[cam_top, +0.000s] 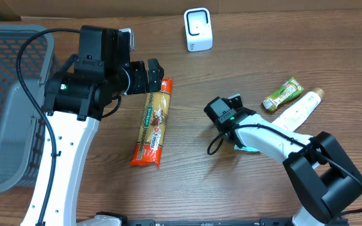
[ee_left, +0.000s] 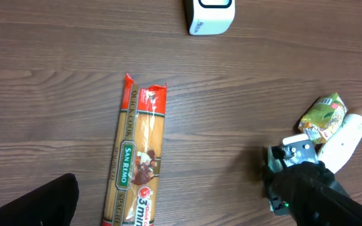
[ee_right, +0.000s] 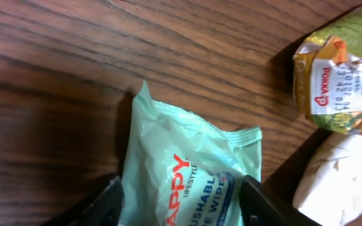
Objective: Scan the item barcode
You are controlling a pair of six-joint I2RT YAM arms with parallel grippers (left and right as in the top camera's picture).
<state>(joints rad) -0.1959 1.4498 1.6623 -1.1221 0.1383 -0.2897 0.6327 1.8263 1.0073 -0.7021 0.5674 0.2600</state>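
Observation:
My right gripper [ee_right: 181,202] is shut on a mint-green pack of wipes [ee_right: 182,164], one dark finger [ee_right: 102,204] pressed to each side. The pack rests low over the wooden table. In the overhead view only a teal corner of the wipes pack [cam_top: 246,149] shows under the right gripper [cam_top: 234,135]. The white barcode scanner [cam_top: 198,29] stands at the table's far edge. My left gripper [cam_top: 151,75] hangs open above the top end of a long spaghetti pack [cam_top: 154,122], holding nothing. Both of its fingers [ee_left: 33,204] show low in the left wrist view.
A green snack pouch [cam_top: 283,94] and a white tube [cam_top: 300,108] lie just right of the right gripper. A grey mesh basket [cam_top: 5,94] fills the table's left side. The scanner [ee_left: 210,16] is beyond the spaghetti pack [ee_left: 137,169].

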